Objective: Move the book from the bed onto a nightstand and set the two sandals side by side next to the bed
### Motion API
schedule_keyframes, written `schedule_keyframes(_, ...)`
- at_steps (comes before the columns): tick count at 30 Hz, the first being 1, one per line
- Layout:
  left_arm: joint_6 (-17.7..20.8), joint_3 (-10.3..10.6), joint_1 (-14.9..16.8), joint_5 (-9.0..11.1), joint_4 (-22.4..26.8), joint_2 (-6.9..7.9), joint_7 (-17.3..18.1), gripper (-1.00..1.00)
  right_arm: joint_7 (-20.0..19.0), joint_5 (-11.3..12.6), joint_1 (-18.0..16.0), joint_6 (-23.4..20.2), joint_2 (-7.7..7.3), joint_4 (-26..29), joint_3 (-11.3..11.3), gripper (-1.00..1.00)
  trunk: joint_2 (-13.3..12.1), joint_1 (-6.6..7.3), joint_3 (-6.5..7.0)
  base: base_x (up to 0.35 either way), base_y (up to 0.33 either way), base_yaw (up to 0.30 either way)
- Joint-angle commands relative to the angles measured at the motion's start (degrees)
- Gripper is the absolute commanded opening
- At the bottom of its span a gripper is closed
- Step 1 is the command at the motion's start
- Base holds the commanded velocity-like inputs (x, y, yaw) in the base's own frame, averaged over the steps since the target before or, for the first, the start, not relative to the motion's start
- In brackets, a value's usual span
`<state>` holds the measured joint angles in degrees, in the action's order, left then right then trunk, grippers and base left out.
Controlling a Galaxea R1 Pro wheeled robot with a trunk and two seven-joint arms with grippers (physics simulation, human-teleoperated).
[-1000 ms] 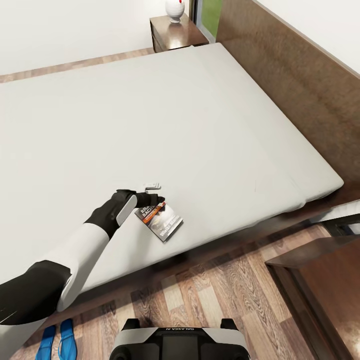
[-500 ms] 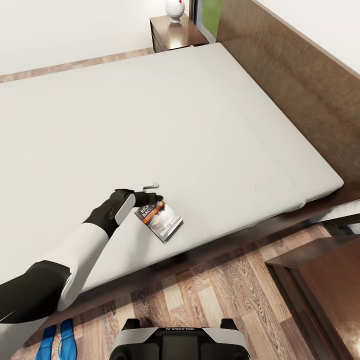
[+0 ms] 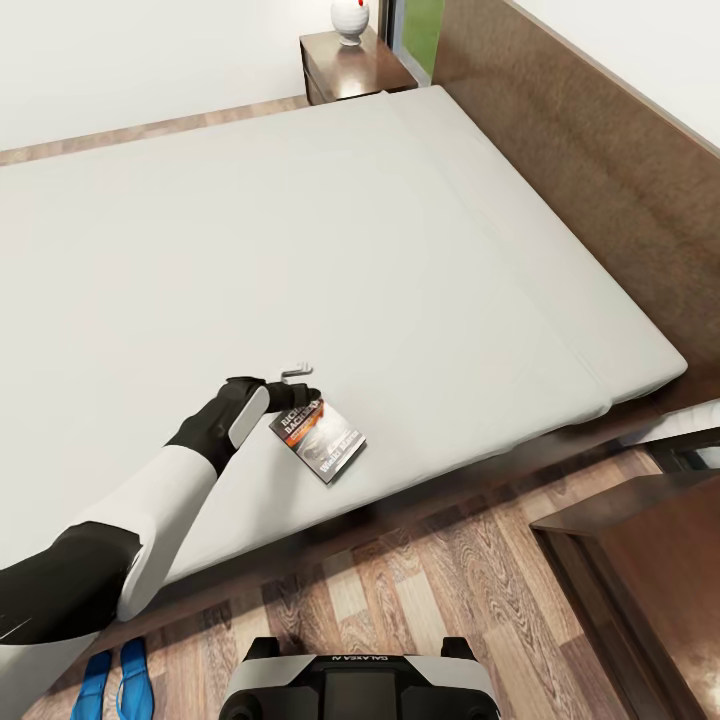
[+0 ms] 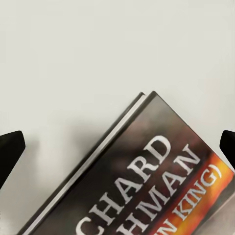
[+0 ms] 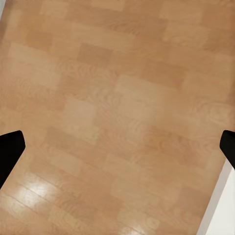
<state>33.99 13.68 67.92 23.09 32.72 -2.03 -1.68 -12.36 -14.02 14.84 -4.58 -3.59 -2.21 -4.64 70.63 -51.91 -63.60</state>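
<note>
The book (image 3: 320, 438), dark with an orange band and white lettering, lies flat on the bed's grey mattress (image 3: 300, 220) near its front edge. My left gripper (image 3: 300, 385) hovers open at the book's far corner, one finger on each side of it. In the left wrist view the book (image 4: 147, 191) lies between the widely spread fingertips of the left gripper (image 4: 118, 149). Two blue sandals (image 3: 112, 682) lie side by side on the floor by the bed. A nightstand (image 3: 350, 65) stands beyond the bed. My right gripper (image 5: 118, 149) is open over bare wood floor.
The brown headboard (image 3: 600, 170) runs along the right. A white rounded object (image 3: 349, 20) stands on the far nightstand. Another dark-brown cabinet top (image 3: 640, 520) sits at the lower right. Wood-plank floor (image 3: 420, 590) lies between my base (image 3: 355, 680) and the bed.
My left gripper has edged slightly back toward my arm at the book's corner. The book has not moved.
</note>
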Motion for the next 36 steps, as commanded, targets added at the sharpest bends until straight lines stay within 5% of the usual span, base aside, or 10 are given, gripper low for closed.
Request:
schedule_keyframes(1, 0.21, 0.11, 0.01, 0.29, 0.08, 0.02, -0.21, 1.00, -0.21, -0.04, 0.02, -0.17, -0.01, 0.10, -0.44, 1.00, 0.02, -0.01, -0.02, 0.000, 0.000, 0.000)
schedule_keyframes(8, 0.06, 0.03, 0.01, 0.29, 0.13, -0.05, -0.31, 1.00, -0.21, -0.04, 0.03, -0.17, -0.02, 0.10, -0.46, 1.00, 2.83, -1.54, -1.27, 0.000, 0.000, 0.000)
schedule_keyframes(36, -1.18, 0.03, 0.01, 0.31, 0.24, -0.24, -0.11, 1.00, -0.21, -0.04, 0.02, -0.17, -0.02, 0.10, -0.46, 1.00, 2.83, -1.54, -1.27, 0.000, 0.000, 0.000)
